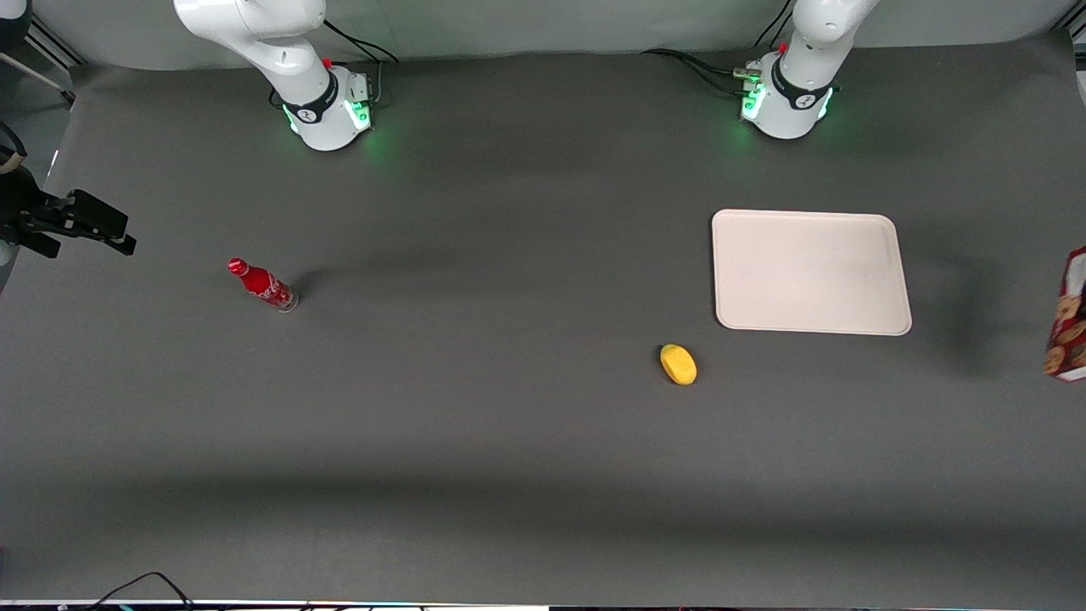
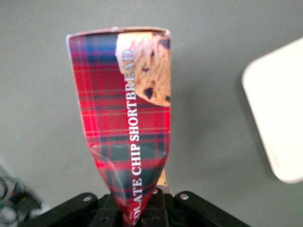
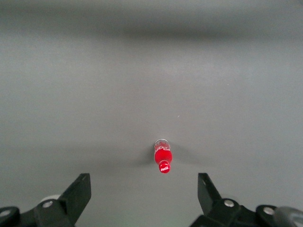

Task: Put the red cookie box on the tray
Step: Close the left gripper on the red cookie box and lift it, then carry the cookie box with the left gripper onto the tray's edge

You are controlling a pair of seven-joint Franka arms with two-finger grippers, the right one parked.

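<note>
Gripper is clamped on 1 end of the red cookie box, which hangs off the table with its plaid side creased where the fingers pinch it. In the front view the box sits at the working arm's end, beside the tray but apart from it. A yellow lemon lies near the tray; a red bottle stands toward the parked arm's end.

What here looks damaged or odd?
The cookie box is crushed narrow where the gripper pinches it, hanging in the air beside the tray. Nothing else stands out.
</note>
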